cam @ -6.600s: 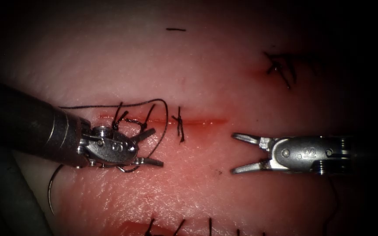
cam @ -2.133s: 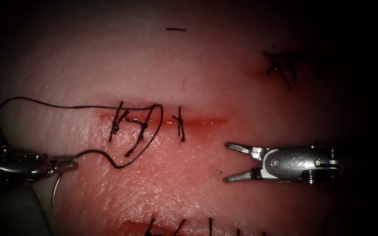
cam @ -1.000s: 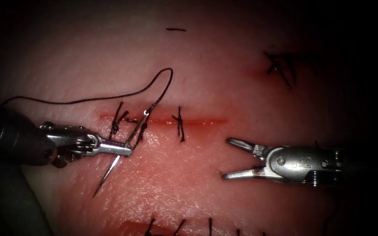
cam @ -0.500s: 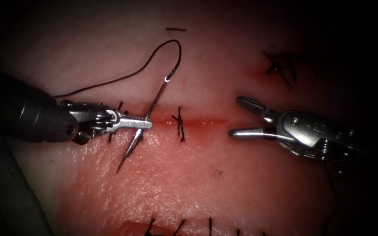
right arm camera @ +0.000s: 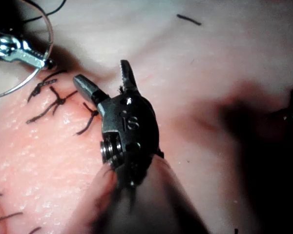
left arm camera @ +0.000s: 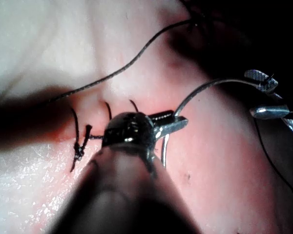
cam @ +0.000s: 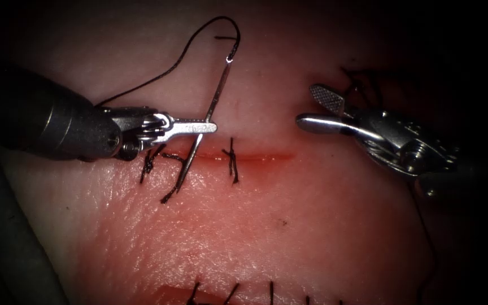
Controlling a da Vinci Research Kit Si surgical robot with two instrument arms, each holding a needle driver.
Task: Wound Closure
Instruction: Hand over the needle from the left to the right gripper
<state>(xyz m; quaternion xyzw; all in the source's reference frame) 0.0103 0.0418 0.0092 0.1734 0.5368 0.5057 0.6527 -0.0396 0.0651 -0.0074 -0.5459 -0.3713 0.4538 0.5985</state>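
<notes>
My left tool (cam: 209, 127) is shut on the curved needle (cam: 220, 90) near the middle of its curve. The needle is out of the tissue (cam: 289, 226) and stands over the left part of the cut (cam: 261, 156), its point down near the second stitch. The black thread (cam: 165, 70) arcs up from the needle's rear end and trails back left past the left shaft. My right tool (cam: 307, 104) hovers open above the cut's right end, holding nothing. The left wrist view has the left tool (left arm camera: 178, 122) clamping the needle (left arm camera: 205, 85). In the right wrist view the right tool (right arm camera: 101, 73) gapes wide.
Three tied stitches (cam: 231, 161) cross the cut, with red fluid (cam: 272, 157) along its right part. Older stitches sit at the far right (cam: 362, 85) and along the near edge (cam: 232, 292). A short cut end of thread (cam: 227, 38) lies on the far tissue.
My left tool let go of the thread, took up the needle and carried it up and to the right over the cut. My right tool, still open, rose toward the far right.
</notes>
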